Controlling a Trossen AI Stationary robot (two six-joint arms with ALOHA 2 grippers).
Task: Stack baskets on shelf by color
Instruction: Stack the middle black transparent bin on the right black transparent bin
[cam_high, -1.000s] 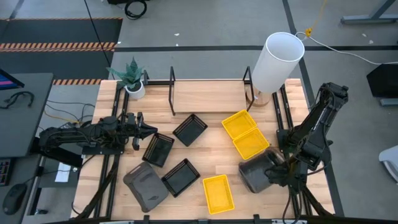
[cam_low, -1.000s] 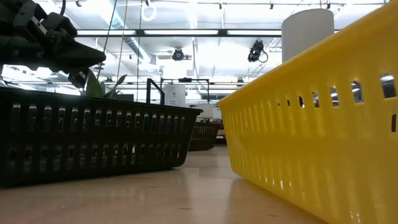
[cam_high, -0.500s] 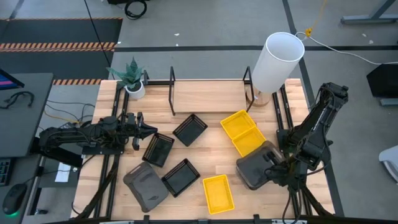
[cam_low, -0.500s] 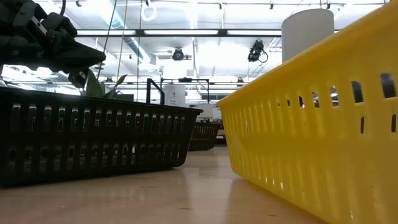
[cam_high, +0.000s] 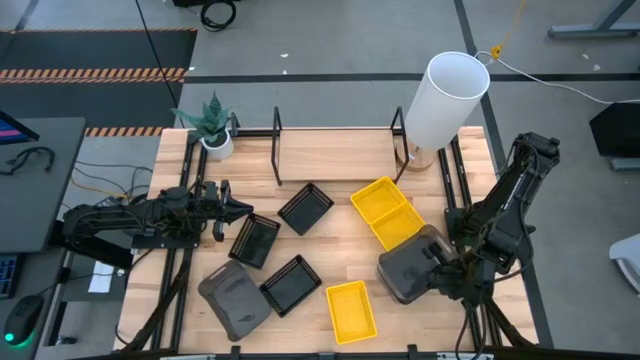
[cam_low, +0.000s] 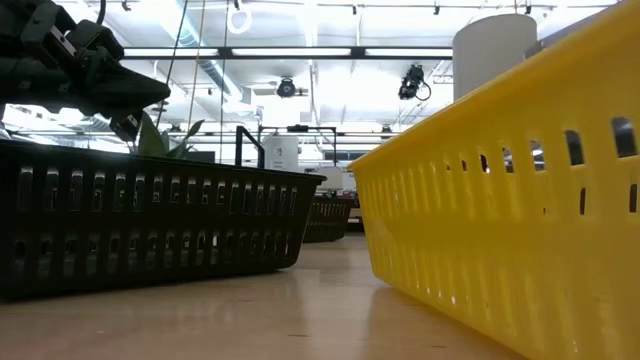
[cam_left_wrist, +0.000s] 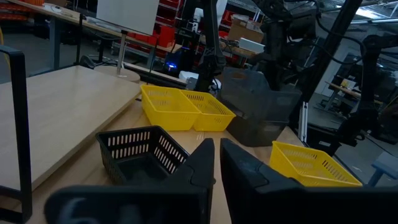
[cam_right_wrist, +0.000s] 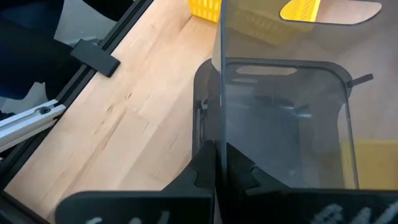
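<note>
Dark grey basket (cam_high: 411, 272) sits at the right side of the table, just in front of the pair of yellow baskets (cam_high: 389, 213), its near wall pinched in the right gripper (cam_high: 443, 277). In the right wrist view the grey basket (cam_right_wrist: 283, 118) fills the right half of the frame, solid smoky plastic with rounded corners, its wall running straight between the two dark fingers (cam_right_wrist: 198, 175), which are closed down tight on it. It looks tilted, though whether it is off the wood I cannot tell.

A third yellow basket (cam_high: 350, 310) lies near the front edge, apart from the grey one. Three black slatted baskets (cam_high: 305, 207) are scattered mid-table, another grey basket (cam_high: 233, 295) front left. The shelf (cam_high: 335, 155) runs along the back of the table with nothing stacked on it, next to a white cylinder (cam_high: 444, 98) and a small potted plant (cam_high: 212, 126).

Left gripper (cam_high: 238, 208) hangs at the left side beside a black basket, fingers nearly together, holding nothing.
</note>
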